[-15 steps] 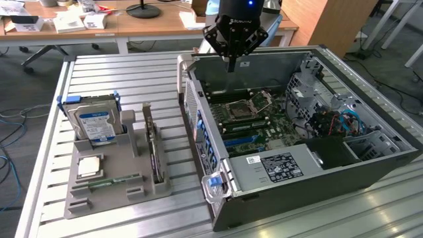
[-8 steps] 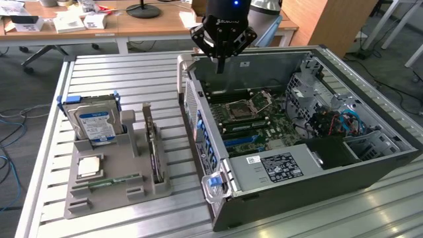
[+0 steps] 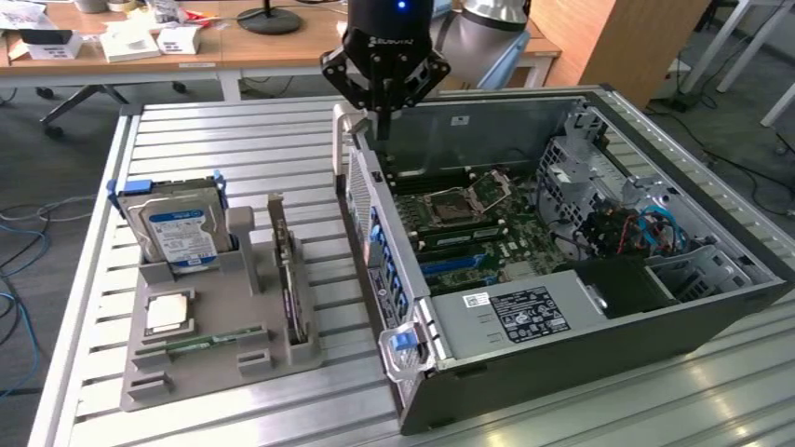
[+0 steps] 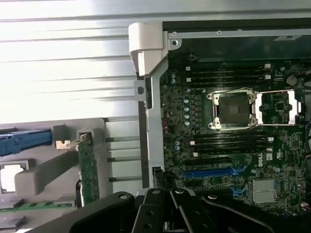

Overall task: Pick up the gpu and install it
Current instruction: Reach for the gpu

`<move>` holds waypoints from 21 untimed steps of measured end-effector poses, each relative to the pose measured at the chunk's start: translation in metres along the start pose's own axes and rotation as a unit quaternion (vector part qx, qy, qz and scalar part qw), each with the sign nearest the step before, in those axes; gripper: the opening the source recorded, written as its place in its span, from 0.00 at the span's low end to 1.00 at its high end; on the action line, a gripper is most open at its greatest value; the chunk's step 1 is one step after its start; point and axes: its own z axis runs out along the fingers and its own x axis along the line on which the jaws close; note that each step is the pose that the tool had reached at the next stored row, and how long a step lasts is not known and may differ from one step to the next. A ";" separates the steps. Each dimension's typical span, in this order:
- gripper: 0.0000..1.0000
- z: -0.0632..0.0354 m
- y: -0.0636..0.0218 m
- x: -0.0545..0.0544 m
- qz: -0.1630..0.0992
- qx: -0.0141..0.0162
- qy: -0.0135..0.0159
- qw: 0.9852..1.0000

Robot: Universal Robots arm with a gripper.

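Note:
The gpu (image 3: pixel 289 272) stands on its edge in a slot of the grey holder (image 3: pixel 186 377), on the exterior view's left; I see its green board and silver end bracket (image 4: pixel 88 165) in the wrist view too. My gripper (image 3: pixel 383 126) hangs above the far corner of the open computer case (image 3: pixel 621 326), near its rear panel, well away from the gpu. Its fingers are shut with nothing between them (image 4: pixel 163 196). Inside the case lies the motherboard (image 3: pixel 478 219) with a blue card slot (image 4: pixel 214 171).
The holder also carries a silver hard drive with a blue-white label (image 3: pixel 181 228), a square processor (image 3: pixel 168 314) and a slim RAM stick (image 3: pixel 205 342). A power supply (image 3: pixel 528 312) fills the case's near end. A desk (image 3: pixel 149 42) with clutter stands behind the slatted metal table (image 3: pixel 249 149).

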 end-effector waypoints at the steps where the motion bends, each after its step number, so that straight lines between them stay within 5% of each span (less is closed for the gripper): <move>1: 0.11 0.0000 -0.0002 0.004 0.000 0.000 0.000 1.000; 21: 0.11 -0.0003 -0.0026 0.093 0.004 0.000 0.000 1.000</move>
